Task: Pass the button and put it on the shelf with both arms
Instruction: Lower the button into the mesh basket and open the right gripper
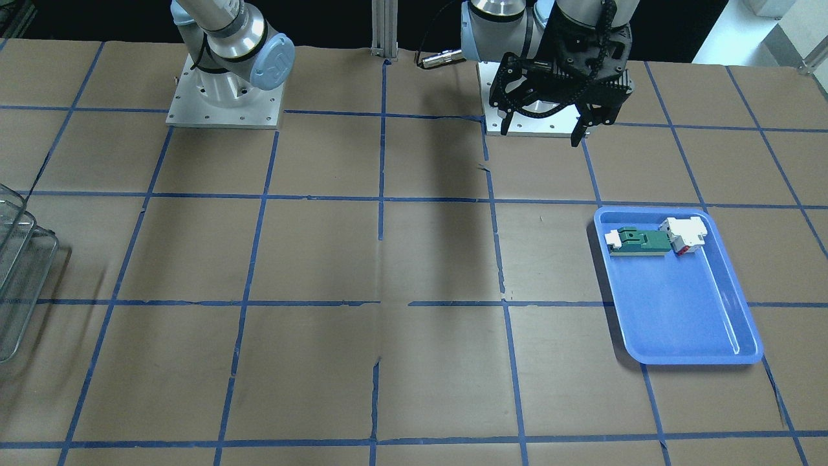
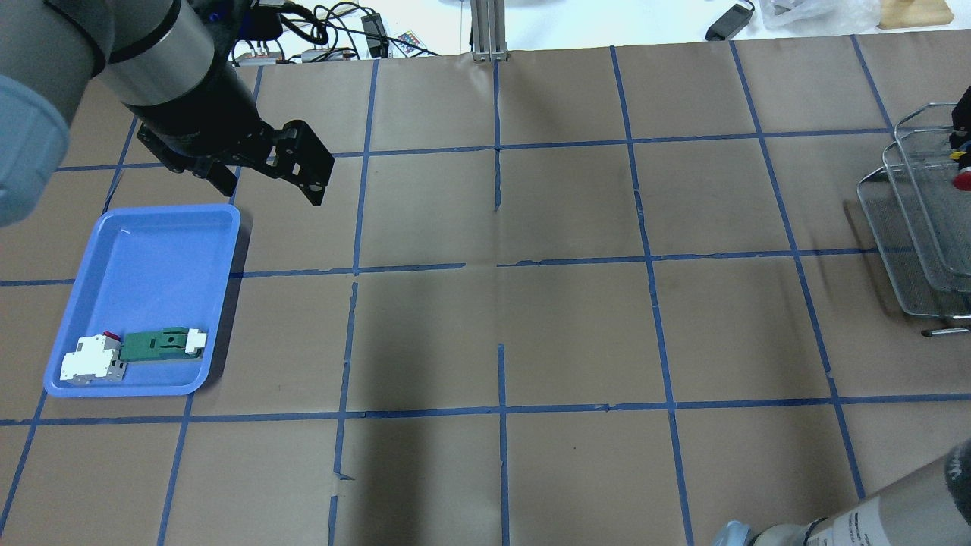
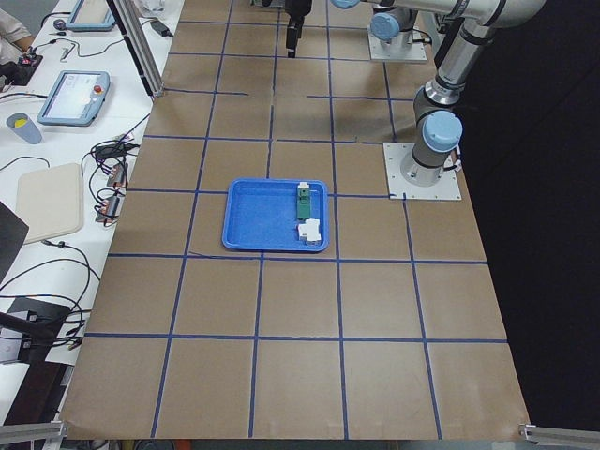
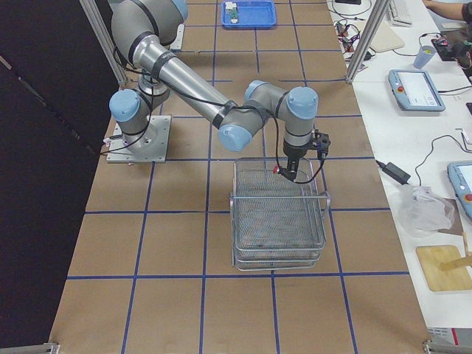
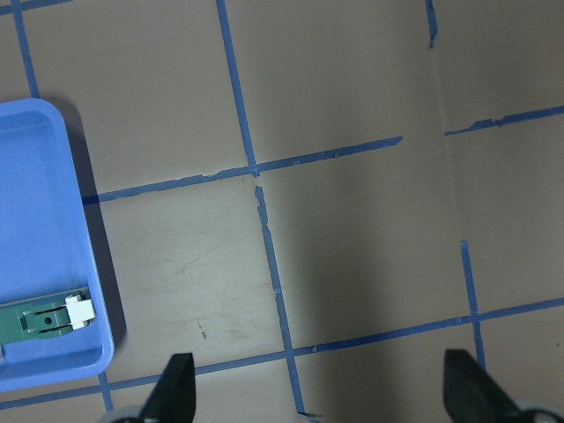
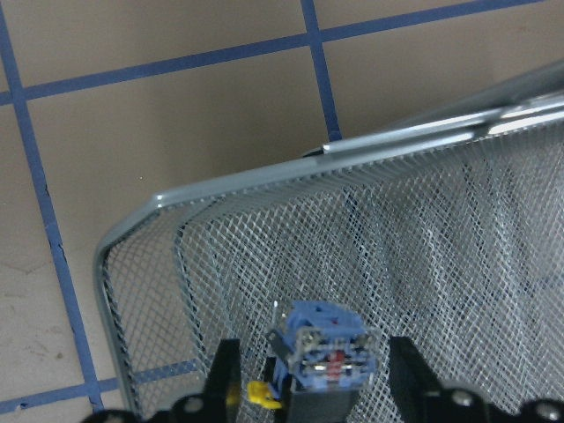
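Over at the table's (image 1: 323,259) right end, the right gripper (image 6: 315,388) is opening and has let go of the button (image 6: 322,351) above a rounded corner of the shelf (image 6: 458,238). Its wrist view shows only the button's blue-and-clear block between the two black fingers (image 6: 226,374). The red head is hidden underneath. Whether the button touches the mesh cannot be told.

From the right-side camera the head is a tiny red speck beside the fingertips, at the far rim of the top tier. The overhead view cuts gripper and button at its right edge, so only a sliver of red and a bit of yellow show over the wire rim. The front-facing view catches just a corner of the shelf at its left edge, and of the right arm only the base and lowest joint.

The left gripper (image 1: 542,131) hangs above the table near the tray (image 1: 686,323), its jaws wide apart. Its wrist view shows only the two fingertips at the bottom edge and a strip of the tray at the left.

A green module (image 1: 640,241) and a white block (image 1: 684,234) lie side by side at the tray's end nearer the robot. In the left-side view they are too small to make out in any detail.
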{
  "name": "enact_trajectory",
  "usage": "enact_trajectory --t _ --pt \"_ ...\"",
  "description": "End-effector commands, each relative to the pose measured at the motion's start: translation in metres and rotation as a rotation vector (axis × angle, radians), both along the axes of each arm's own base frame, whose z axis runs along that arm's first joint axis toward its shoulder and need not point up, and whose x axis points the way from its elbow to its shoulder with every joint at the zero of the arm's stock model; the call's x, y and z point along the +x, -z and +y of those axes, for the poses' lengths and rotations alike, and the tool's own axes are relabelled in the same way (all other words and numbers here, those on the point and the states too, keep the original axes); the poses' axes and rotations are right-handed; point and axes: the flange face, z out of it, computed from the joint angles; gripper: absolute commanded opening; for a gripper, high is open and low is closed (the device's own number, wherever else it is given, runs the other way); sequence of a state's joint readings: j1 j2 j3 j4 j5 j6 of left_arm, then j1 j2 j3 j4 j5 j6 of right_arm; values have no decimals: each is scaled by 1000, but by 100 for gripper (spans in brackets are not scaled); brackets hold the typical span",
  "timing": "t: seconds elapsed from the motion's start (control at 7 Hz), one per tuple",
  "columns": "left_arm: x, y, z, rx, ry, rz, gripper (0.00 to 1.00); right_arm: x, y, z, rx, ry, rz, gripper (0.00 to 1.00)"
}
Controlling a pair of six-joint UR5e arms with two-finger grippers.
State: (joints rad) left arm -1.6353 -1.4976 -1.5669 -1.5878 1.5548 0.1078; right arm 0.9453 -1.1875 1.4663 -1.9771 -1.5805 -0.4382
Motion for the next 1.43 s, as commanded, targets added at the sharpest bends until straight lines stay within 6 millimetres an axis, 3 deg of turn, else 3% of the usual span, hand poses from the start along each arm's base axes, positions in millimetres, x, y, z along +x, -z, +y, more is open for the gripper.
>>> enact_trajectory --t 0.0,0.14,0.29,0.43,0.71,0.86,1.0,1.14,1.29 --pt "0 1 -1 -7 1 0 100 3 -16 6 -3 -1 13 100" --pt "0 1 -1 -7 6 -1 100 26 -40 27 77 16 -47 100" --pt "0 1 -1 -7 6 -1 100 52 -70 51 116 139 -84 100" --pt "0 1 -1 -7 6 -1 100 95 -106 56 71 97 -49 100" --pt "0 0 -1 -9 6 0 100 214 -129 67 133 -2 -43 100" --pt "0 0 -1 -9 6 0 100 271 -143 84 121 35 -54 100" --pt "0 1 -1 -7 6 -1 100 328 -142 91 124 106 -58 100" --pt "0 1 -1 -7 6 -1 100 381 -134 103 141 41 -38 100" --pt "0 1 -1 -7 6 -1 100 409 -131 121 140 -19 -50 100"
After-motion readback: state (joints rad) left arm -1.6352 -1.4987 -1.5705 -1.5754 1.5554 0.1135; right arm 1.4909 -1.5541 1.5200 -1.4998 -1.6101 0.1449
